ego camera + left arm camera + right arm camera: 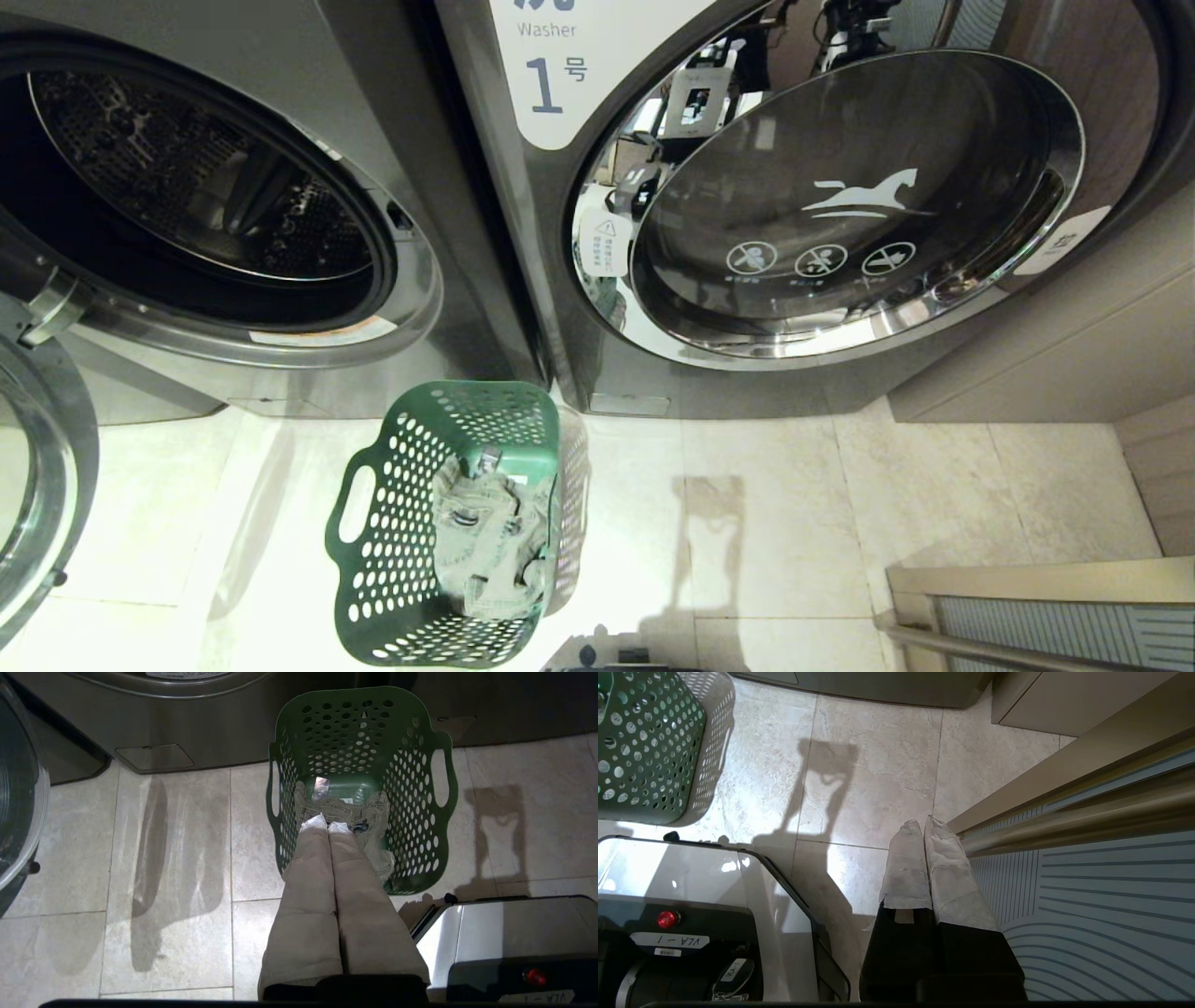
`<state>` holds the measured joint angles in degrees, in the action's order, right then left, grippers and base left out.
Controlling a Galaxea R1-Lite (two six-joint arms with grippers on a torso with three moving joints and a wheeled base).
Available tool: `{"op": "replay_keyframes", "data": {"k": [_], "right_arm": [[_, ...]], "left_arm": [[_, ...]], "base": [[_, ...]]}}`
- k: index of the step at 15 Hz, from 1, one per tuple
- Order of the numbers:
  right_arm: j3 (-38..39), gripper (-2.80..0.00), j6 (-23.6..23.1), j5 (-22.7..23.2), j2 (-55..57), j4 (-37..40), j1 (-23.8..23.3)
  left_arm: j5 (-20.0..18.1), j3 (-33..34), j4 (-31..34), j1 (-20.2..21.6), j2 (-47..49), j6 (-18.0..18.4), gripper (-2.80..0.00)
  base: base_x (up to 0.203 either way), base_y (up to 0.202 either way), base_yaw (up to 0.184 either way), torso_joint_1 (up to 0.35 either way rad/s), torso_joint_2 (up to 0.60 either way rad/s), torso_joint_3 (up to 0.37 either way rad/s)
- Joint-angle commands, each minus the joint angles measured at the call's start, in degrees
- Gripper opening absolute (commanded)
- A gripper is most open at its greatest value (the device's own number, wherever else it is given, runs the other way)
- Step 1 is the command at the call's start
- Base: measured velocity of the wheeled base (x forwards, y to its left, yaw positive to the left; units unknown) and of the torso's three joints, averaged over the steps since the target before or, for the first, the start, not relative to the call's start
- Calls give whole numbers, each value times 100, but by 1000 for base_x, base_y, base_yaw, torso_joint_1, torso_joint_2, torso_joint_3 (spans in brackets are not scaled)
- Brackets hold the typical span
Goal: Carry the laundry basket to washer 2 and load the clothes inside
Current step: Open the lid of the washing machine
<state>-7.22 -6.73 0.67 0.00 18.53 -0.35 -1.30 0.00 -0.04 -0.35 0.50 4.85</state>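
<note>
Here, an open washer (201, 196) is at the left and washer 1 (840, 205), its door shut, is at the right, and the green basket (392, 551) stands on the tile floor (784, 523) just before them. The grey-green clothes (490, 541) lie inside the basket. The left gripper (327, 825) hangs short of them with fingers pressed together and holding nothing, and the right gripper (922, 828), also closed and empty, is over the floor beside a rail (1064, 826).

Head camera looks steeply down at the washers and floor; both wrist cameras face the tiles, sharing the laundry basket (457, 523) at the top centre of the left view and the top-left edge of the right.
</note>
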Motion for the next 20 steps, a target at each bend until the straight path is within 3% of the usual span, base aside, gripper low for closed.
{"op": "replay_keyframes", "data": {"k": [1, 8, 11, 13, 16, 20], "right_arm": [[1, -280, 13, 3, 9, 10, 0], [1, -280, 57, 3, 9, 10, 0], [1, -280, 57, 3, 9, 10, 0], [1, -280, 57, 3, 9, 10, 0], [1, -280, 57, -3, 9, 10, 0], [1, -280, 57, 3, 9, 10, 0]], "left_arm": [[70, 9, 3, 0, -41, -249, -280], [42, 9, 4, 0, -41, -90, -280], [123, 9, -29, 0, -41, -502, -280], [148, 9, -31, 0, -41, -580, -280], [-96, 8, -5, 0, -39, 253, -280], [33, 9, 12, 0, -41, -169, -280]], "base": [[0, 0, 0, 0, 0, 0], [0, 0, 0, 0, 0, 0], [0, 0, 0, 0, 0, 0], [0, 0, 0, 0, 0, 0], [0, 0, 0, 0, 0, 0], [0, 0, 0, 0, 0, 0]]}}
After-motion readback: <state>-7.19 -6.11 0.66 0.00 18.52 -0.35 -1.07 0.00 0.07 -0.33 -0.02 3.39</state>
